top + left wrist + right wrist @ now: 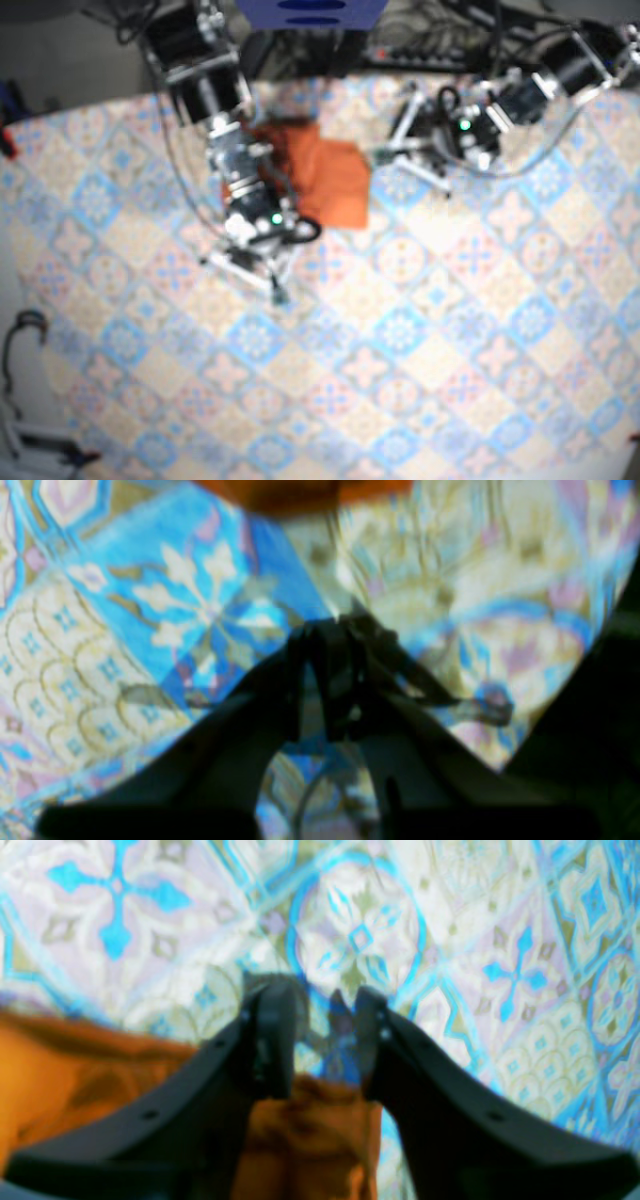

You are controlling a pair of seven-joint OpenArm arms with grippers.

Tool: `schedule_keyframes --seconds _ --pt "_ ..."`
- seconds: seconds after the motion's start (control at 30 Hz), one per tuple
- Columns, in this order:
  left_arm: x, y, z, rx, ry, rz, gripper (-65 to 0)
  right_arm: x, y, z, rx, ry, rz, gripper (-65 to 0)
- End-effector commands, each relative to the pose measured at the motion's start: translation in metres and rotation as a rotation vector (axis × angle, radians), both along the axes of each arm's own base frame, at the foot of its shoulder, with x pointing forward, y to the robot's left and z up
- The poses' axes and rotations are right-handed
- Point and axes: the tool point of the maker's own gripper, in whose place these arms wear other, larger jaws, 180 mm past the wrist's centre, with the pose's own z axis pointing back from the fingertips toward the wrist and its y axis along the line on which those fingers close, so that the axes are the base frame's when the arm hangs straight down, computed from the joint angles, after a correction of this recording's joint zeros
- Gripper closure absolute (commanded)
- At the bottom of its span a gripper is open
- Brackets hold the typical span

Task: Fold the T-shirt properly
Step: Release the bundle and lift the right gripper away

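We see a patterned tablecloth (pixel 420 330) covering the whole table, blue and cream tiles. The orange T-shirt (pixel 335 180) sits near the far edge between the two arms, bunched into a compact, lumpy block, not a clean flat fold as far as the blurry base view tells.

Right gripper (pixel 320 995): released, with a clear gap between the jaws. Its tips are over bare cloth, and the shirt lies under and behind the fingers, not between them.

Left gripper (pixel 327 630): the tips are pressed together and look clenched on nothing. The shirt is only an orange strip at the top edge of that view, apart from the tips.

Risks, as we judge them:
- Neither pincer has fabric, so a grab from these poses could miss the shirt edge or pinch the tablecloth instead, dragging it.
- The lump may hide layers, so grabbing one layer only would unroll the fold.
- The right arm's wrist sits just beside the shirt and could snag and shift it on a sweep.
- The shirt is close to the far edge, so a push could send it off.

Writing: no readable brands or labels, all views too soft.
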Motion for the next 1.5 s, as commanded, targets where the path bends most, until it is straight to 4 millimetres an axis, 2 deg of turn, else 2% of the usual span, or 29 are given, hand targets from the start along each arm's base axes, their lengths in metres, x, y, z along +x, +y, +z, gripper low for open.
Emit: schedule_keyframes --seconds 0.0,0.13,0.33,0.43,0.53,0.63,0.87,1.03,1.13,1.37,1.47 --pt "0.002 0.001 0.009 -0.009 -0.016 -0.02 -7.4 0.018 0.0 0.013 -0.004 -0.054 0.001 -15.5" --pt "0.001 0.006 0.023 0.014 -0.037 -0.05 -7.4 0.02 -0.002 -0.006 -0.023 -0.038 0.02 -14.2" --pt "0.0 -0.007 0.035 -0.003 -0.055 -0.079 -7.4 0.028 -0.012 -0.019 -0.054 -0.036 0.037 -13.9" --pt "-0.01 -0.013 0.031 -0.005 -0.035 -0.112 -7.4 0.027 -0.033 -0.028 -0.093 -0.016 0.028 -14.1" --pt "-0.019 -0.025 0.029 -0.02 -0.019 -0.153 -7.4 0.037 -0.037 -0.022 -0.098 -0.05 0.032 -14.1" --pt "-0.026 -0.032 0.027 -0.028 -0.005 -0.171 -7.4 0.038 -0.059 -0.023 -0.114 -0.048 -0.003 -14.2" --pt "-0.015 -0.051 0.03 -0.061 -0.028 -0.172 -7.4 0.038 -0.071 -0.029 -0.127 -0.058 -0.004 -14.2" --pt "-0.004 -0.043 0.018 -0.03 -0.021 -0.143 -7.4 0.029 -0.07 -0.048 -0.124 -0.023 0.038 -14.1" --pt "-0.001 -0.047 0.015 -0.032 -0.02 -0.135 -7.4 0.025 -0.07 -0.055 -0.121 -0.011 0.052 -14.0" --pt "0.005 -0.041 0.01 -0.011 -0.017 -0.12 -7.4 0.022 -0.073 -0.06 -0.125 0.001 0.053 -14.2" --pt "0.01 -0.041 0.012 -0.011 -0.027 -0.118 -7.4 0.019 -0.085 -0.063 -0.145 0.015 0.045 -14.1"
